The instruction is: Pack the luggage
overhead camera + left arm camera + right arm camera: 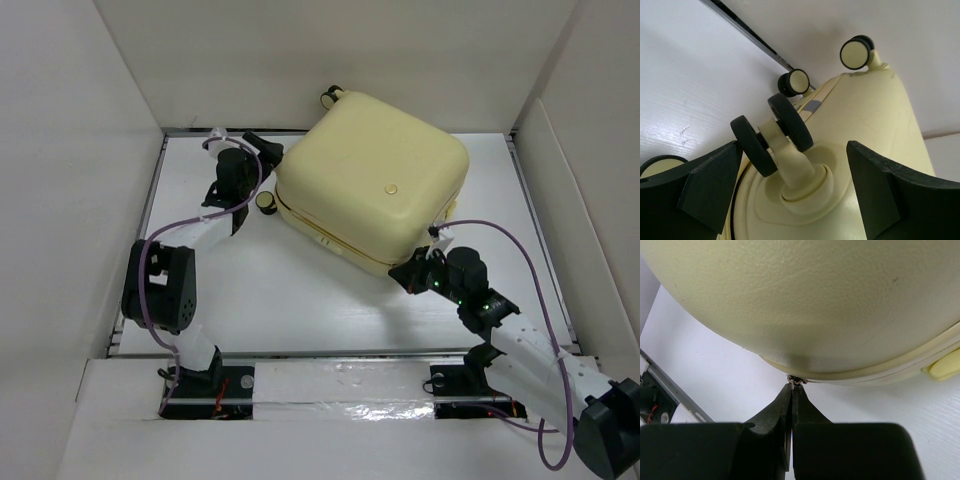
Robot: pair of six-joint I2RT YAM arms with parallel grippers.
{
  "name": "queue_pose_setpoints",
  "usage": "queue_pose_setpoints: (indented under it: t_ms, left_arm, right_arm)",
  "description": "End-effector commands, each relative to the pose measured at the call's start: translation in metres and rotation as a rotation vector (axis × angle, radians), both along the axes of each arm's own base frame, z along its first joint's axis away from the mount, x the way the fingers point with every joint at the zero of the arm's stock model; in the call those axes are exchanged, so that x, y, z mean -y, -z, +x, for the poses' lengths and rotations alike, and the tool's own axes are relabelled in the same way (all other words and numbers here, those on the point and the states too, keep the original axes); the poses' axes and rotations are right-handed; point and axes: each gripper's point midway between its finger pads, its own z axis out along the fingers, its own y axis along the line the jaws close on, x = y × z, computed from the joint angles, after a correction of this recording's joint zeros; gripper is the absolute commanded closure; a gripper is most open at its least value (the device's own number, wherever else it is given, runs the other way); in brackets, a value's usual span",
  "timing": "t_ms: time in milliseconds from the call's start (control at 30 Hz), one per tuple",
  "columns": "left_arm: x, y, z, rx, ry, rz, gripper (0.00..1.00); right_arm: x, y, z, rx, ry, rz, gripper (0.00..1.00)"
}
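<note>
Wide apart and released, the jaws of my left gripper [795, 187] straddle a black twin-wheel caster [790, 124] on its pale yellow stem, one dark finger on each side, neither touching it. My right gripper [792, 390] is clenched, its tips pinched together on a small metal zipper tab [796, 380] at the seam between the two shell halves. Caster and tab both belong to the luggage [370, 170], a small pale yellow hard-shell suitcase with rounded corners. It lies closed, flat and turned askew on the far half of the white table [300, 300]. Its wheeled end faces the far left corner, where I reach with my left arm; my right arm meets its near right side.
</note>
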Motion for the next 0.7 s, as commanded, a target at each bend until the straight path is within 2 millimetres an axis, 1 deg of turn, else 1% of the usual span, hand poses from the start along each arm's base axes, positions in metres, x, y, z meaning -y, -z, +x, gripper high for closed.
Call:
queue_pose_setpoints:
  t_ms: [0, 167, 267, 300, 367, 400, 467, 500, 533, 567, 600, 667]
  left_arm:
    - [0.007, -0.011, 0.011, 0.002, 0.033, 0.017, 0.18]
    - [0.01, -0.009, 0.021, 0.001, 0.03, 0.01, 0.18]
    - [0.009, -0.014, 0.028, 0.006, 0.02, 0.013, 0.18]
    - [0.006, -0.01, 0.032, -0.003, 0.015, 0.013, 0.18]
    - [0.009, -0.013, 0.036, 0.005, 0.019, -0.006, 0.2]
    - [0.004, -0.009, 0.039, -0.002, 0.009, -0.011, 0.21]
    - [0.007, -0.011, 0.044, 0.0, 0.018, -0.026, 0.22]
    - [0.003, -0.005, 0.049, -0.013, 0.009, -0.027, 0.23]
    - [0.004, -0.007, 0.051, -0.009, 0.009, -0.031, 0.23]
    - [0.005, -0.007, 0.053, -0.01, 0.006, -0.041, 0.23]
    - [0.01, -0.003, 0.053, -0.016, 0.033, -0.052, 0.23]
    - [0.012, -0.003, 0.055, -0.01, 0.033, -0.079, 0.24]
  right_arm:
    - [-0.022, -0.035, -0.006, 0.11, -0.113, 0.095, 1.0]
    - [-0.022, -0.035, -0.008, 0.111, -0.117, 0.097, 1.0]
    - [-0.021, -0.033, -0.009, 0.109, -0.118, 0.094, 1.0]
    - [-0.021, -0.033, -0.009, 0.108, -0.116, 0.093, 1.0]
    - [-0.021, -0.03, -0.01, 0.104, -0.116, 0.093, 1.0]
    - [-0.021, -0.03, -0.01, 0.102, -0.115, 0.095, 1.0]
    - [-0.022, -0.029, -0.012, 0.098, -0.122, 0.095, 1.0]
    - [-0.022, -0.028, -0.013, 0.097, -0.124, 0.094, 1.0]
    - [-0.022, -0.027, -0.013, 0.093, -0.122, 0.093, 1.0]
    - [-0.022, -0.027, -0.013, 0.094, -0.122, 0.094, 1.0]
    - [-0.022, -0.027, -0.013, 0.095, -0.12, 0.094, 1.0]
    - [-0.021, -0.026, -0.013, 0.095, -0.119, 0.093, 1.0]
